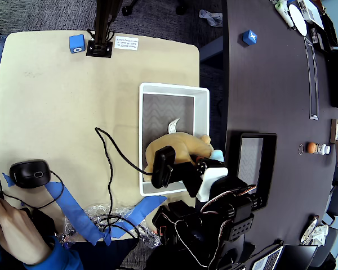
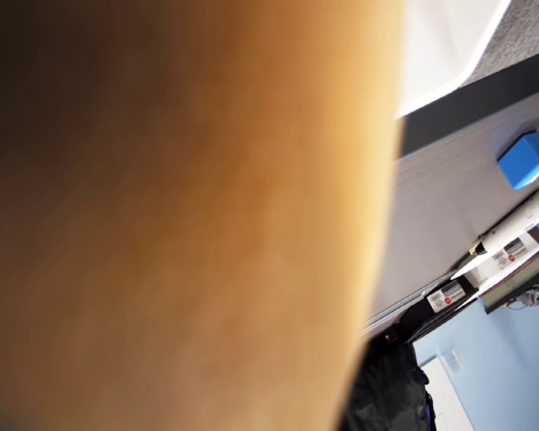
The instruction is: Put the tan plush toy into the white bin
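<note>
**Toy over the bin's near end, release still risky**

Closest to my wrist camera, the toy [image 2: 180, 215] pressed against the lens as a blurred tan mass, so that view could not tell me how my jaws [image 1: 198, 164] stood. From overhead my wrist and its black camera covered them too; I could not tell whether they were clamped on the toy or already parted.

The toy [image 1: 183, 145] sat at the near end of the bin [image 1: 172, 88], its body inside the walls, but its head and a light blue patch reached to the right-hand rim beside my wrist. Whether it rested on the grey floor or hung above it, I could not say.

My worry was that side. If I let go with the head on the rim, the soft body could drape there or tip out toward the gap beside the dark desk [image 1: 270, 84]. Its plush might also snag on my jaws as I lifted away and be dragged back out. Farther along, the bin's grey floor lay bare, with room to shift the toy inward first.
</note>
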`<state>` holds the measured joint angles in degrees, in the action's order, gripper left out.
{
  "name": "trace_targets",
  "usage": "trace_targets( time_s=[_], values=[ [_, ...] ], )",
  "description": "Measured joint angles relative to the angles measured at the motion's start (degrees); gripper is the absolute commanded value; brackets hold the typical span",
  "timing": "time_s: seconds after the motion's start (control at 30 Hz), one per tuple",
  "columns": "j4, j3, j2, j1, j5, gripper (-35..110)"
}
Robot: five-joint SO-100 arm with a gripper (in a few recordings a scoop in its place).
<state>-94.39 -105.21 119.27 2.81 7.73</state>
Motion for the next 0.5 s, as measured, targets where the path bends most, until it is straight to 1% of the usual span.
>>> trace_targets(
  time_s=[0.27, 0.5],
  values=[
    [0.0, 0.0, 0.0, 0.4, 0.0, 3],
    [0.0, 0.0, 0.0, 0.4, 0.0, 20]
  ],
)
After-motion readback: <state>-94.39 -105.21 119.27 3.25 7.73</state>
